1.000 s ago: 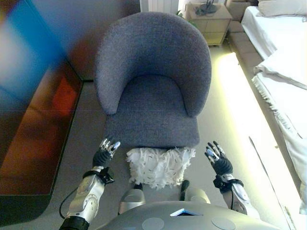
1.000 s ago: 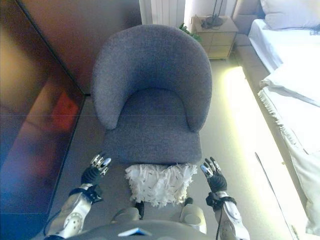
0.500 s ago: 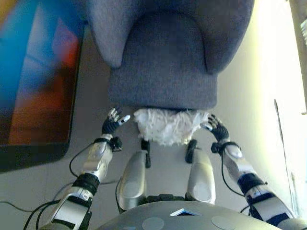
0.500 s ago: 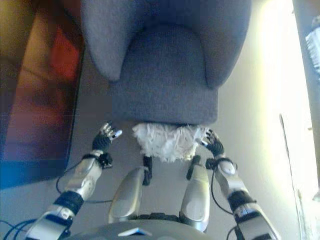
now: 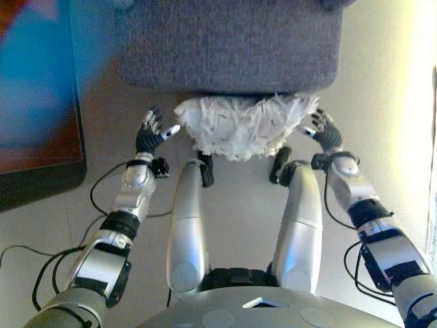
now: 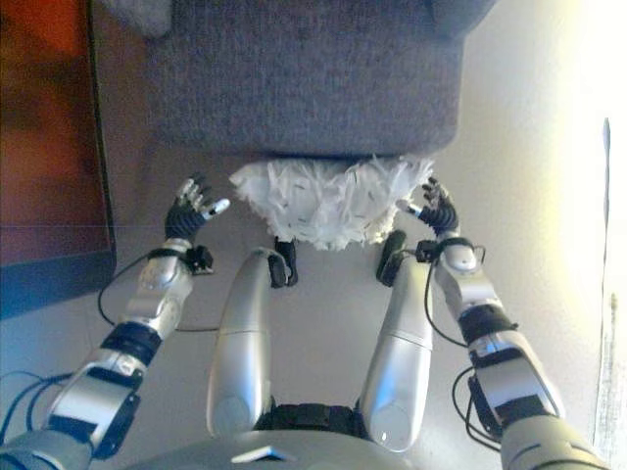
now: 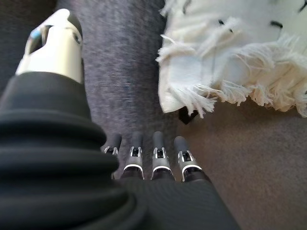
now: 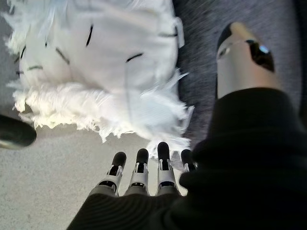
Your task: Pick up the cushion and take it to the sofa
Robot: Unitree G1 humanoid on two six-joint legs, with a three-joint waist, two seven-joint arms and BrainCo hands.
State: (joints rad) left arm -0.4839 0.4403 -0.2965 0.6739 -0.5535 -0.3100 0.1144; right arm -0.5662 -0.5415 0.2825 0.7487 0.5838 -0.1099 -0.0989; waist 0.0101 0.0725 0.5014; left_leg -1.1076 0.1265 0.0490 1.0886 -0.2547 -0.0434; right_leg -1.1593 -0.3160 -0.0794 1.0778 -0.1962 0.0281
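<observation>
White fringed cushion (image 5: 244,126) on floor against grey chair (image 5: 229,44), left robot hand (image 5: 151,131) and right robot hand (image 5: 322,131) flanking (both spread wide)

No legible text or labels

The pale grey floor (image 5: 232,198) carries the white fringed cushion (image 5: 239,126), which lies against the front of the grey armchair (image 5: 229,44) (standing on it too); a dark panel (image 5: 34,102) rests beside.

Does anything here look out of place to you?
Yes: the white fringed cushion lies on the floor against the front of the grey armchair instead of on a seat. The left hand and right hand flank it, open.
</observation>
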